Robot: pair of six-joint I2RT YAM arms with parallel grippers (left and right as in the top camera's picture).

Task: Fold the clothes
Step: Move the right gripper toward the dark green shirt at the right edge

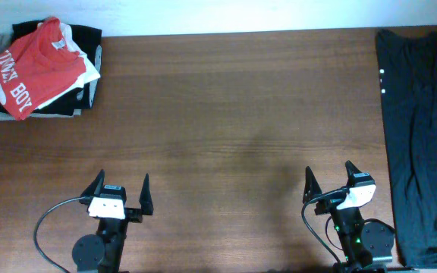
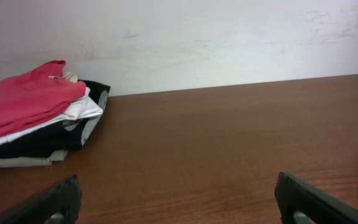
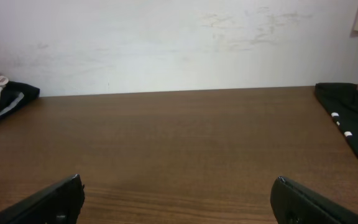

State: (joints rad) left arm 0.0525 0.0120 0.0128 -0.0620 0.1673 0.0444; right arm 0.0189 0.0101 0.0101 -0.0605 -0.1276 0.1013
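Observation:
A large black T-shirt [image 1: 419, 136] lies bunched along the table's right edge, from the back to the front; small white marks show on it. Its far end shows at the right of the right wrist view [image 3: 353, 118]. My left gripper [image 1: 121, 184] is open and empty near the front left, far from the shirt; its fingers frame bare wood in the left wrist view [image 2: 176, 193]. My right gripper [image 1: 329, 176] is open and empty near the front, just left of the shirt; it also shows in the right wrist view [image 3: 176, 193].
A stack of folded clothes topped by a red shirt with white "BOY" lettering [image 1: 36, 68] sits at the back left corner, also in the left wrist view [image 2: 30, 106]. Brown wooden table [image 1: 226, 114] with a white wall behind.

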